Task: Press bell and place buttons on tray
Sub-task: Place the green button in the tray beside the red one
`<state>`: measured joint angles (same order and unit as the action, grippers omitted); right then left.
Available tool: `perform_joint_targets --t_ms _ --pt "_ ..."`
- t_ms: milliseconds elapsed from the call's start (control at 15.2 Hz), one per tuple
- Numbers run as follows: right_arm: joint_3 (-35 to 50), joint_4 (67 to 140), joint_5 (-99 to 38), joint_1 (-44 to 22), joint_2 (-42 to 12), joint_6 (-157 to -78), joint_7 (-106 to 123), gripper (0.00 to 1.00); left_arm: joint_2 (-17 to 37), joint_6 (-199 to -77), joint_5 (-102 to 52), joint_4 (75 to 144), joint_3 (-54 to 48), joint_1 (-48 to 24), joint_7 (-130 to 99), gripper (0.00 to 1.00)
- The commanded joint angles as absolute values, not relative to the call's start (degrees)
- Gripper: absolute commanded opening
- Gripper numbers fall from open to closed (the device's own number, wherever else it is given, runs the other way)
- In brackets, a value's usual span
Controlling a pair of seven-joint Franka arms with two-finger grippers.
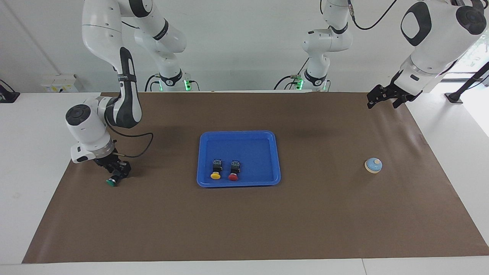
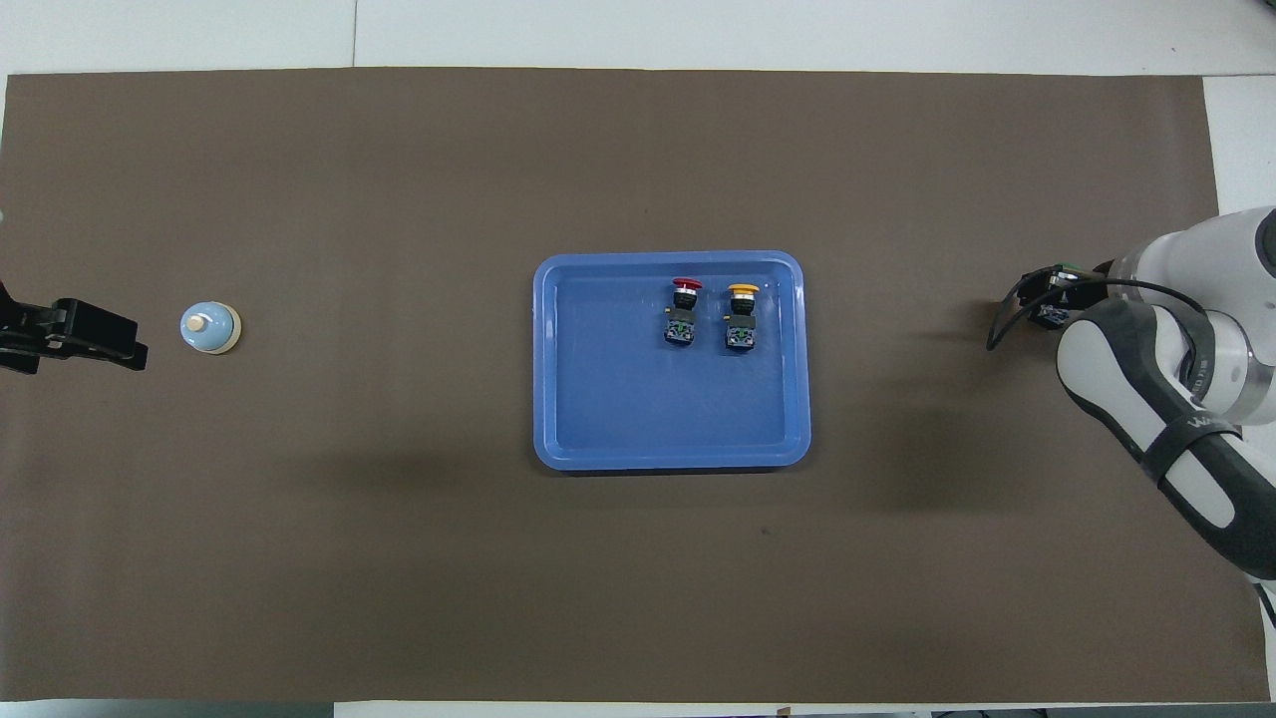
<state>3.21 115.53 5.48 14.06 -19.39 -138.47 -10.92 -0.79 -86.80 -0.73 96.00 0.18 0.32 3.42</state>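
The green button [image 1: 112, 181] lies on the brown mat at the right arm's end of the table. My right gripper [image 1: 117, 172] is down at the mat and closing on its black body. From above, the right arm covers most of it; only the right gripper [image 2: 1049, 304] and a bit of the body show. The yellow button [image 1: 216, 172] [image 2: 741, 314] and the red button [image 1: 233, 172] [image 2: 686, 309] lie side by side in the blue tray [image 1: 238, 133] [image 2: 668, 257]. The light-blue bell [image 1: 373, 165] [image 2: 209, 327] sits at the left arm's end. My left gripper [image 1: 382, 102] [image 2: 95, 337] waits open, raised over that end.
A brown mat [image 1: 305, 214] covers the table. White table shows around the mat [image 1: 454, 130] at both ends. Both arm bases [image 1: 317, 82] stand along the robots' edge.
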Motion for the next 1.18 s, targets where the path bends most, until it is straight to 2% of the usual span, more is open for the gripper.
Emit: perform_joint_targets --t_ms 0,197,395,526,789,986,1118 --pt "3.8 116.3 5.0 14.0 -19.3 -138.7 -11.6 0.00 -1.0 -85.7 -0.6 95.3 0.4 0.2 3.3 1.00" --pt "4.1 113.7 5.1 12.9 -19.2 -134.8 -11.3 0.00 -1.0 -85.7 -0.6 95.3 0.4 0.2 3.3 1.00" --pt "4.0 104.0 5.2 8.8 -19.2 -123.0 -11.3 0.00 -1.0 -85.7 -0.6 95.3 0.4 0.2 3.3 1.00" --pt "4.0 96.5 5.0 3.8 -19.5 -114.9 -11.9 0.00 -1.0 -85.7 -0.6 95.3 0.4 0.2 3.3 1.00" --pt "4.0 88.4 3.6 -8.6 -20.3 -107.1 -23.9 0.00 -1.0 -85.7 -0.6 95.3 0.4 0.2 3.3 1.00" --pt "4.0 86.6 2.9 -18.9 -21.2 -107.0 -35.6 0.00 -1.0 -85.7 -0.6 95.3 0.4 0.2 3.3 1.00" --pt "4.0 86.7 2.8 -23.9 -21.7 -110.0 -41.5 0.00 -1.0 -85.7 -0.6 95.3 0.4 0.2 3.3 1.00"
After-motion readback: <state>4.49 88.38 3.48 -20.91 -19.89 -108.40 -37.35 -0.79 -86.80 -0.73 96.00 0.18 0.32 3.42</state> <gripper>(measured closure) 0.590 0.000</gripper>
